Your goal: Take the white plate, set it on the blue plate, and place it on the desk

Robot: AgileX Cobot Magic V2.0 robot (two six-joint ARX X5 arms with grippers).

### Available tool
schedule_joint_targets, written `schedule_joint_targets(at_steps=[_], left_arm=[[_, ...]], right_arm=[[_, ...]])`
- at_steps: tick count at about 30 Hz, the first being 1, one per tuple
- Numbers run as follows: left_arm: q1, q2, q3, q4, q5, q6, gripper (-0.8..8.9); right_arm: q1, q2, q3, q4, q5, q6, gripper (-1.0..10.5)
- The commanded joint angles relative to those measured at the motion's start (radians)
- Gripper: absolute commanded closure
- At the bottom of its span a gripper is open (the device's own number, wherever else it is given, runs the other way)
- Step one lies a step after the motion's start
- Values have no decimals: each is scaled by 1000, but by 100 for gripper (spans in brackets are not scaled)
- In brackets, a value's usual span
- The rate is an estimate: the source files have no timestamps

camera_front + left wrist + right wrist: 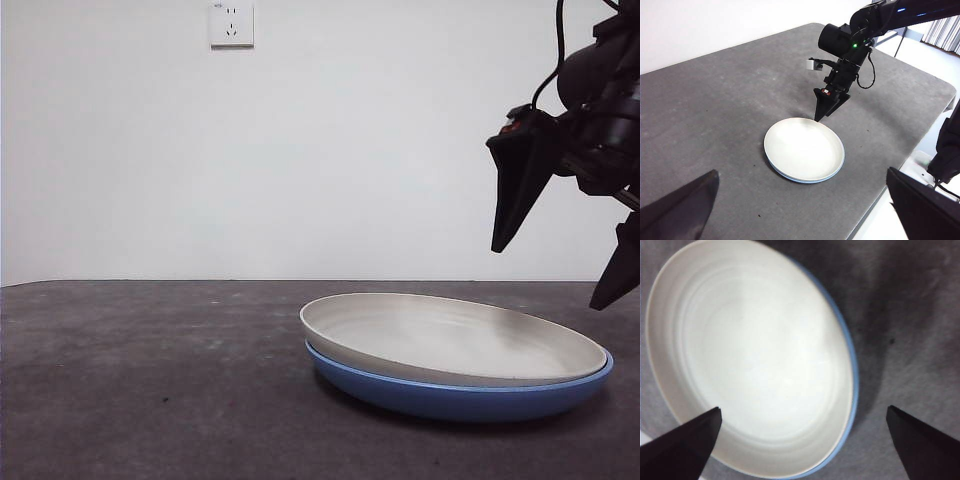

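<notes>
The white plate (450, 335) rests nested in the blue plate (455, 398) on the desk (150, 380), right of centre in the front view. Only a thin blue rim (853, 365) shows around the white plate (750, 355) from above. My right gripper (545, 278) hangs open and empty just above the stack's right edge, apart from it. Seen from the left wrist, that right gripper (826, 104) points down at the rim of the white plate (802, 149). My left gripper (802, 172) is open and empty, high above the desk (715, 100) and far from the plates.
A wall socket (231, 24) sits on the white wall behind the desk. The desk's rounded edge (900, 145) runs close past the plates on the near side. Bare grey tabletop (910, 315) surrounds the stack.
</notes>
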Motion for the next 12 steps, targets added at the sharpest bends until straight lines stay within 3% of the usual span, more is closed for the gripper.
schedule_joint_targets(at_steps=[1,9,12], left_arm=[[-6,6,10,13,-5,-2,214],[-6,6,10,11,-5,-2,214],[-6,6,10,11,-5,-2,214]], right_arm=[[-7,51,0,7,-5,-16,390],[-9,113,-42,31,-68,-39,390],[-9,113,-56,40,-83,-42,469]])
